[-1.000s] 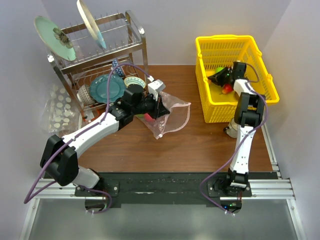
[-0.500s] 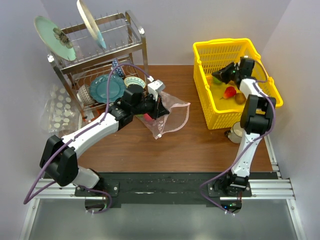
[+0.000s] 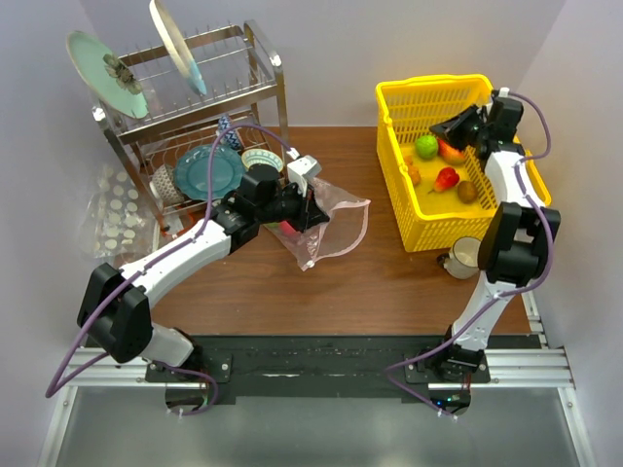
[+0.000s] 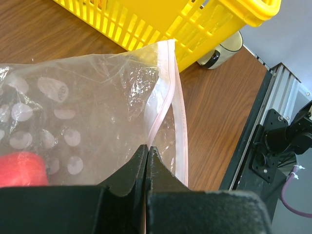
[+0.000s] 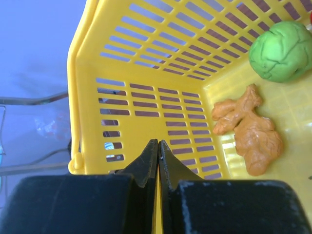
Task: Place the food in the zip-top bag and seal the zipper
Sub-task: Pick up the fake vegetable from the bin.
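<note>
The zip-top bag (image 3: 341, 229) lies on the table's middle with a red food piece (image 3: 285, 230) inside, seen also in the left wrist view (image 4: 22, 168). Its pink zipper (image 4: 178, 117) runs along the open mouth. My left gripper (image 3: 313, 209) (image 4: 147, 147) is shut on the bag's edge near the mouth. More food lies in the yellow basket (image 3: 394, 185): a green piece (image 3: 426, 146) (image 5: 282, 50), a tan-orange knobbly piece (image 3: 414, 173) (image 5: 251, 129), red pieces (image 3: 446, 179) and a brown one (image 3: 467, 191). My right gripper (image 3: 440, 130) (image 5: 158, 142) is shut and empty above the basket's back.
A metal dish rack (image 3: 277, 92) with plates and bowls stands at the back left. A clear bag with white discs (image 3: 117, 209) lies beside it. A mug (image 3: 465, 256) sits against the basket's front. A white block (image 3: 305, 167) is part of my left gripper's wrist.
My right gripper has risen out of the basket toward its back right, uncovering the food. The basket shifted and turned slightly. The left arm and bag have not moved.
</note>
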Available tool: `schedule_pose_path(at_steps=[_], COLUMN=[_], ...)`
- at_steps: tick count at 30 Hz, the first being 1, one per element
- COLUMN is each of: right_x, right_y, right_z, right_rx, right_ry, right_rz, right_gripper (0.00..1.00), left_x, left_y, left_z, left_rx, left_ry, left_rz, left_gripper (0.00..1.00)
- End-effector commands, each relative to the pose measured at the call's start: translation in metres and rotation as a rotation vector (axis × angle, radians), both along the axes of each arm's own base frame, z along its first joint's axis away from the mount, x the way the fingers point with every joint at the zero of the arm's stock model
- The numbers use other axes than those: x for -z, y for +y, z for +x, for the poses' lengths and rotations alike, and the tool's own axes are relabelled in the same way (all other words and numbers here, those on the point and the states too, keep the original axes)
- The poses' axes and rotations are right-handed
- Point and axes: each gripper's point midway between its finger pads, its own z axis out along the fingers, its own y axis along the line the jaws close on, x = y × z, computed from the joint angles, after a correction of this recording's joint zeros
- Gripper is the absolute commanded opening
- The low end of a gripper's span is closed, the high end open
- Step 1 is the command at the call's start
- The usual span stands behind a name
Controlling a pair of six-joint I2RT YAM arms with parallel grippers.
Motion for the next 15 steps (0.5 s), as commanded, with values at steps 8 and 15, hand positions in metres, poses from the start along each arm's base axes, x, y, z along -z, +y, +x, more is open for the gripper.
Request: schedule_pose_path(at_steps=[8,15], right_x=[0.065,0.126], right_y=[-0.025,-0.009], right_z=[-0.025,-0.008], right_rx=[-0.015,-0.112], right_ry=[0.252,0.366], right_rz=[-0.321,-0.431], right_gripper=[0.91,0.99], left_x=[-0.028,-0.023], left_y=[0.002,0.000], left_z=[0.005,0.008], left_rx=[-0.008,-0.008], left_ry=[-0.070,-0.064], left_rz=[-0.034,-0.028], left_gripper=[0.00,0.00])
